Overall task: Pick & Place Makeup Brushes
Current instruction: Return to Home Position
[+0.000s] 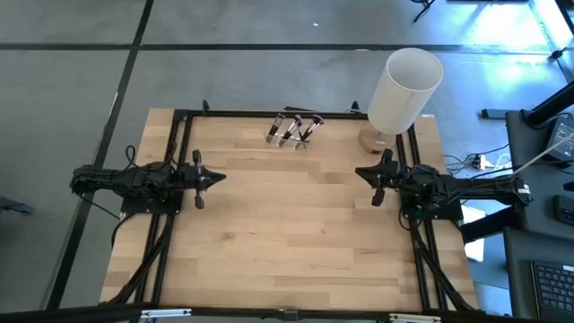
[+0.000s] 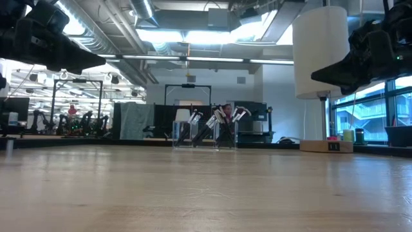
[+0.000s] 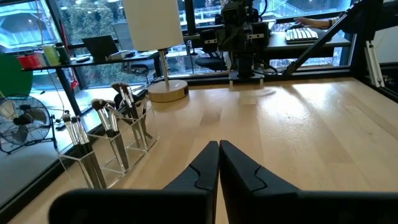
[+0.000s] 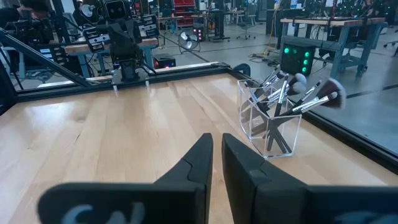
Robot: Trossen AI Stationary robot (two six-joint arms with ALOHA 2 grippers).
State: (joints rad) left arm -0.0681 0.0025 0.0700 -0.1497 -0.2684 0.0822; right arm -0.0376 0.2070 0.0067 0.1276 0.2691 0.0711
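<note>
Several makeup brushes (image 1: 291, 130) stand handle-down in a clear compartmented holder (image 3: 118, 155) at the middle of the table's far edge, with dark and pale bristle tips up. They also show in the low view (image 2: 212, 122) and in the right wrist view (image 4: 292, 96). My left gripper (image 1: 220, 178) hovers shut and empty over the table's left side; its fingers also show in its wrist view (image 3: 219, 148). My right gripper (image 1: 360, 172) hovers shut and empty over the right side, fingers (image 4: 217, 142) pointing toward the left arm. Both are well short of the holder.
A lamp with a tall white shade (image 1: 404, 85) stands on a round wooden base (image 3: 168, 91) at the far right corner, right of the holder. A black frame (image 1: 179, 117) runs along the table's edges. Bare wood (image 1: 287, 224) lies between and in front of the arms.
</note>
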